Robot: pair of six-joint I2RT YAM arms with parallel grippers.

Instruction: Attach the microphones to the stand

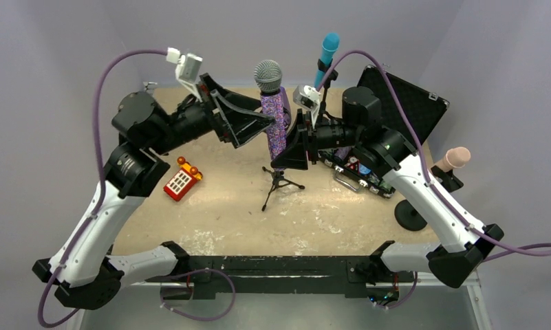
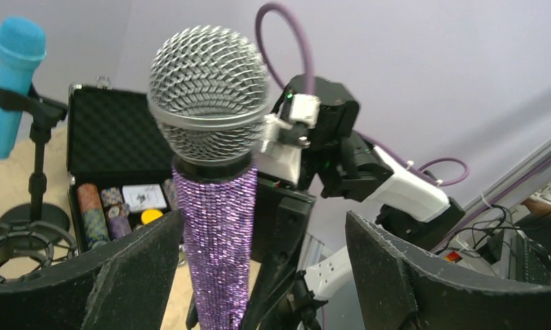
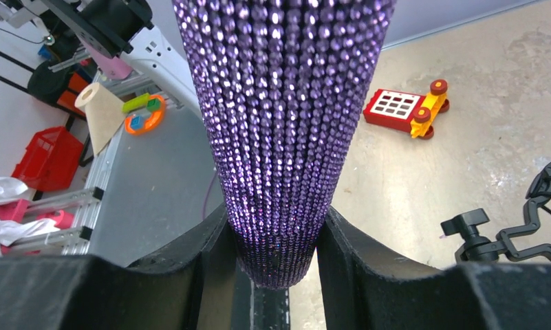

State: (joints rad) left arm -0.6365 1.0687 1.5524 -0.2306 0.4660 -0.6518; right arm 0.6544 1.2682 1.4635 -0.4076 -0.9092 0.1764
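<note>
Left wrist, glittery purple microphone (image 2: pixel 217 247), grey mesh head (image 2: pixel 209 89), left jaws wide, right jaws gripping its base

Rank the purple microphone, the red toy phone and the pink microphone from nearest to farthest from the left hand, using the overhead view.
1. The purple microphone, between the open fingers of the left hand, centre.
2. The red toy phone, on the table, off to the left.
3. The pink microphone, at the far right edge.
</note>
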